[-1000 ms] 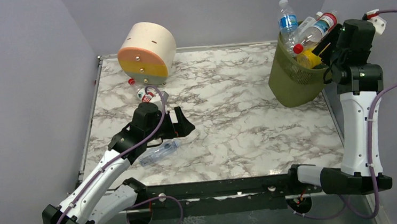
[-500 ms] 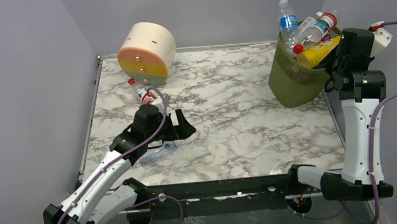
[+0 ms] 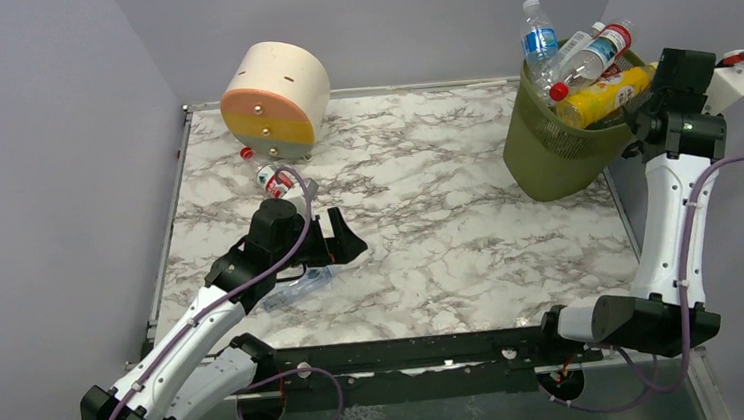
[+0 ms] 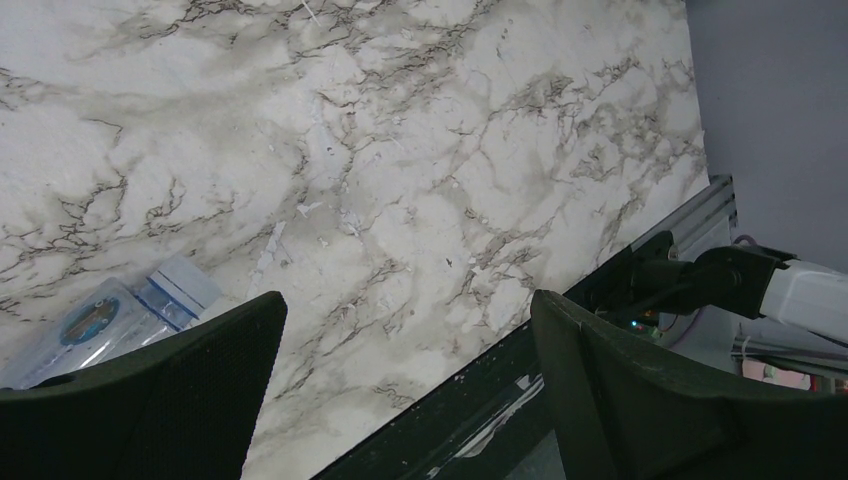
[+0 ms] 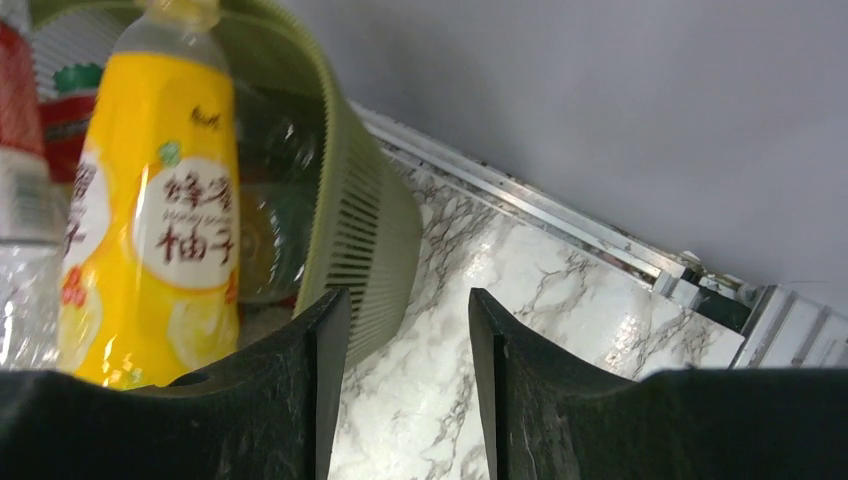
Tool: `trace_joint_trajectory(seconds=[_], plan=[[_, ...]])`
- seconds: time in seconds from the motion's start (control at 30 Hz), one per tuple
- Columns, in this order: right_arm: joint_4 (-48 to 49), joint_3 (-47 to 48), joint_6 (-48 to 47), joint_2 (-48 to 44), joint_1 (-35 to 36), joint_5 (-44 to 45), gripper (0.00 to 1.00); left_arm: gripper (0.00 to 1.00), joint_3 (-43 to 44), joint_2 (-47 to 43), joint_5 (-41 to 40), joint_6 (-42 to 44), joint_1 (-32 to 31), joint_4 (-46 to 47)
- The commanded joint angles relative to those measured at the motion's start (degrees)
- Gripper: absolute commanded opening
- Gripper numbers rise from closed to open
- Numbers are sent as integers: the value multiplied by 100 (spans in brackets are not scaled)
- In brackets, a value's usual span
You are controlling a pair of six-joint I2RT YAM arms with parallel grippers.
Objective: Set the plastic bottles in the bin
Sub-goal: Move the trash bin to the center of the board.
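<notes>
While the clear bottle point(image 3: 299, 284) lies on its side on the marble table point(image 3: 449, 224), your left gripper point(image 4: 408, 300) hovers just beside it, jaws wide apart and empty. It looks light, thin-walled and slick: take it across the body, gently. Only the right wrist view shows the right gripper point(image 5: 407, 295) narrowly parted on nothing beside the bin point(image 3: 544, 156), a yellow bottle point(image 5: 150, 220) lying atop its heap; only the overhead view shows another bottle point(image 3: 275, 180) near the drawer box point(image 3: 274, 97).
</notes>
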Motion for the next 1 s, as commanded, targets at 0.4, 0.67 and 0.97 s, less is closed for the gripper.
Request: trace_joint_trajectory(seconds=[0.4, 0.67, 0.97], plan=[[819, -262, 219, 240, -579, -560, 47, 99, 105, -111, 57, 124, 29, -43], [969, -152, 232, 375, -599, -654, 46, 99, 117, -58, 8, 181, 26, -44], [1250, 27, 266, 532, -630, -817, 45, 99, 97, 135, -38, 252, 34, 123]])
